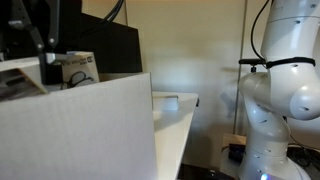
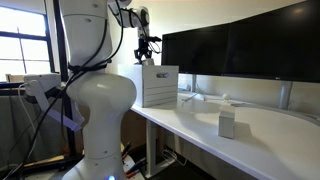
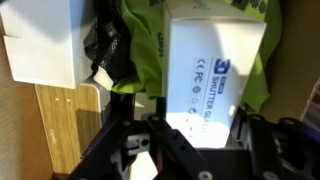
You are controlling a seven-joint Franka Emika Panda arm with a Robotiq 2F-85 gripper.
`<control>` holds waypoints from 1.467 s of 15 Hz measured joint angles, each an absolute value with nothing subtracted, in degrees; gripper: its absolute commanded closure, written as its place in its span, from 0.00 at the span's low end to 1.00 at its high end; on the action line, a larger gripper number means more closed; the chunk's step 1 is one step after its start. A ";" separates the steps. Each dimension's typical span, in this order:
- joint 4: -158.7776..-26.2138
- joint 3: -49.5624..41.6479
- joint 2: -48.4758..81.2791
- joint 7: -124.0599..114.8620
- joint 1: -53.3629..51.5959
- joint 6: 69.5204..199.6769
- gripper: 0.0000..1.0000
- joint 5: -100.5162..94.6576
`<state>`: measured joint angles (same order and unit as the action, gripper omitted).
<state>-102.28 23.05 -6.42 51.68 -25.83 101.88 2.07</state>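
In the wrist view, from the left, a plain white box (image 3: 40, 40), a black tangle (image 3: 105, 50) and green fabric (image 3: 140, 60) lay crowded together below. Over them the gripper (image 3: 197, 140) was closed partway on a white shutter-glasses box (image 3: 215, 75), one finger against each long side. That box hung partly inside the open carton (image 2: 160, 85) at the table's (image 2: 270, 140) end by the robot's base, resting on nothing. The carton walls stood close and monitors (image 2: 240, 50) lined the rear edge, while to the right the tabletop lay open but for a small white block (image 2: 227, 123).
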 measured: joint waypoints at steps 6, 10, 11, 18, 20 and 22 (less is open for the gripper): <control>-98.27 23.54 -6.53 46.73 -25.83 101.15 0.68 1.55; -95.73 24.04 -6.67 43.62 -25.83 101.10 0.68 1.52; -95.31 24.06 -6.76 42.93 -25.83 101.10 0.68 1.52; -94.45 23.18 -8.87 38.40 -25.55 101.42 0.68 1.52; -94.49 22.51 -9.78 37.03 -25.46 101.93 0.68 1.52; -94.78 21.75 -10.93 35.68 -25.28 102.59 0.68 1.54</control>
